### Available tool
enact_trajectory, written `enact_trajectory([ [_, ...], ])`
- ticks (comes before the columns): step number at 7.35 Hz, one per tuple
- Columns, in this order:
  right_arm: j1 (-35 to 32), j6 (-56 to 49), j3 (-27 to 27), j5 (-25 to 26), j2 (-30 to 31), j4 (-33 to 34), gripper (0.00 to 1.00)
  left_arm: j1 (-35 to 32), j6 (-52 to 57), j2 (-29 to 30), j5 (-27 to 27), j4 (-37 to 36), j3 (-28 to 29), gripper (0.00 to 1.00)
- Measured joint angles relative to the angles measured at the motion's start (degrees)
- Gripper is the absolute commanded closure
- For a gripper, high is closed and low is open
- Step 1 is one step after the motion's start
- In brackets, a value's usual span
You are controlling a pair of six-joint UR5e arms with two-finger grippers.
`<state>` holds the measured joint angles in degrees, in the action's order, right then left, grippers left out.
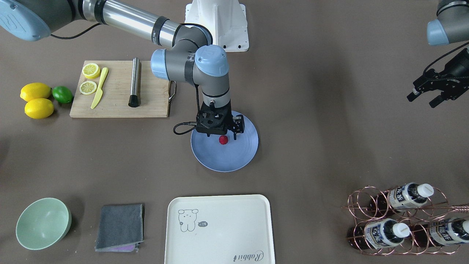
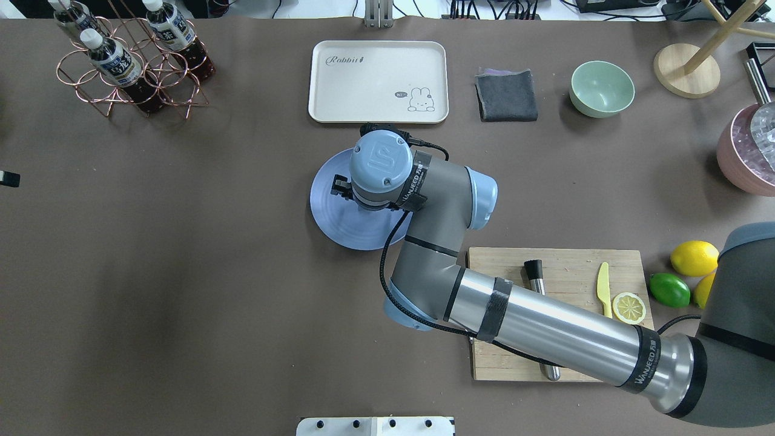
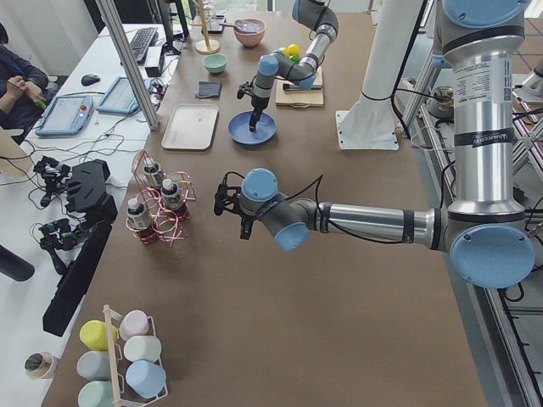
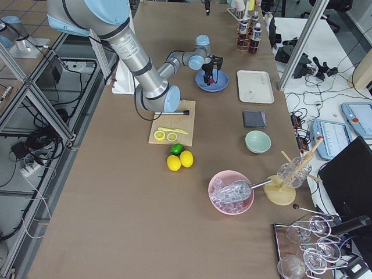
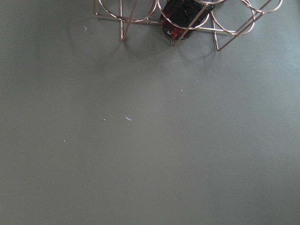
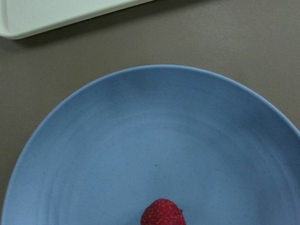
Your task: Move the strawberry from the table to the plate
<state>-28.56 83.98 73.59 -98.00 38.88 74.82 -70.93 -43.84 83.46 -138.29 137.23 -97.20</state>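
The grey-brown surface (image 1: 315, 154) is spread under everything. The right arm (image 2: 545, 327) is reached across it from the upper left of the front-facing view, with the forearm laid nearly level and the wrist turned straight down at frame centre. The left arm (image 1: 445, 27) is parked at the upper right edge. The left tool (image 1: 423, 99) is hung clear of the surface, its jaws spread wide on nothing. The blue plate (image 1: 242, 154) is set flat in the middle of the frame. The right tool (image 1: 222, 136) is poised low over the plate's upper part; its jaws appear parted wider than the berry, though light contact cannot be ruled out from this angle. The strawberry (image 1: 223, 139) is seen at that tool's tip, over the plate's inner rings and probably resting there; in the right wrist view it is cropped at bottom centre. It is judged to be very light, soft and easily bruised, with a bumpy skin offering fair friction. Any fresh grasp would best be made gently across its widest flanks.
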Motion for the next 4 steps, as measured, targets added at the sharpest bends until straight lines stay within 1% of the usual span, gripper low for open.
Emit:
enact_trajectory([
  [2, -4.0, -3.5, 2.3, -4.4, 0.6, 2.5, 0.0, -0.5, 1.9, -0.2, -0.1, -0.8, 0.5, 0.02],
  [3, -6.8, -7.2, 5.0, -7.1, 1.9, 5.5, 0.0, -2.3, 6.0, -0.8, -0.7, -3.1, 0.6, 0.02],
  [4, -10.1, -11.6, 8.4, -10.0, 4.6, 8.2, 0.0, -5.4, 12.5, -1.0, -1.4, -7.9, 0.5, 0.02],
])
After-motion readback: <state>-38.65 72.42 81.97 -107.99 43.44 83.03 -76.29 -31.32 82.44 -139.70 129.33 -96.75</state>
